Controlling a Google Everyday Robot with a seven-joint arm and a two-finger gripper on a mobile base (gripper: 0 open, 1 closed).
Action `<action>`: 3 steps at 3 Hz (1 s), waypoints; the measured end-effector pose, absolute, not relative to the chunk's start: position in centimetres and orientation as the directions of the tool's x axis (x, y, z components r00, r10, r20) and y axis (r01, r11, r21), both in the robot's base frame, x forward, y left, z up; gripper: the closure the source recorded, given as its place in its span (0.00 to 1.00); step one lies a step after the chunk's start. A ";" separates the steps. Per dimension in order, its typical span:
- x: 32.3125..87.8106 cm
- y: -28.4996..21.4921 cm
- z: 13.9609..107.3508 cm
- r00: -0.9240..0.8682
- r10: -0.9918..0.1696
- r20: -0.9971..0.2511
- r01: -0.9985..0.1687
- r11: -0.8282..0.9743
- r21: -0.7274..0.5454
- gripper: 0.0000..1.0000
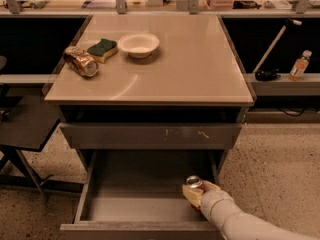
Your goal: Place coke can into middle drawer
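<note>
The middle drawer (130,204) is open from above, with free floor left of the gripper (199,193), which clasps the coke can (193,183) by the right wall. The scratched drawer front (150,135) overhangs the rear.

Tabletop (190,69) bears brownish-gold can (81,61), sponge (102,49), bowl (138,44); end effector (196,191) in drawer (135,194).

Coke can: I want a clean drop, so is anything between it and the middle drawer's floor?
Nothing visible. The hand grips the coke can at the right side of the open middle drawer, near its right wall, and no object shows on the floor around it.
</note>
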State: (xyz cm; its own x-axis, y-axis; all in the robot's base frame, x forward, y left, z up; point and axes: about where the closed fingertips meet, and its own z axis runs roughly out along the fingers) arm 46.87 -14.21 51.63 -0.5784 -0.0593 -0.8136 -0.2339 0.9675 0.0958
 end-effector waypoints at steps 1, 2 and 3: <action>48.0 -14.4 43.9 -0.668 0.021 -0.743 -0.194 0.960 0.202 1.00; 47.2 -14.0 36.7 -0.770 0.039 -0.637 -0.162 0.954 0.254 1.00; 47.2 -14.0 36.7 -0.777 0.039 -0.629 -0.159 0.953 0.256 0.81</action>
State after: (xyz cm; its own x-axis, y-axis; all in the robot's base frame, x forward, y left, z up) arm 47.16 -14.02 36.67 -0.7766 0.0394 -0.6287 -0.1593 0.9533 0.2565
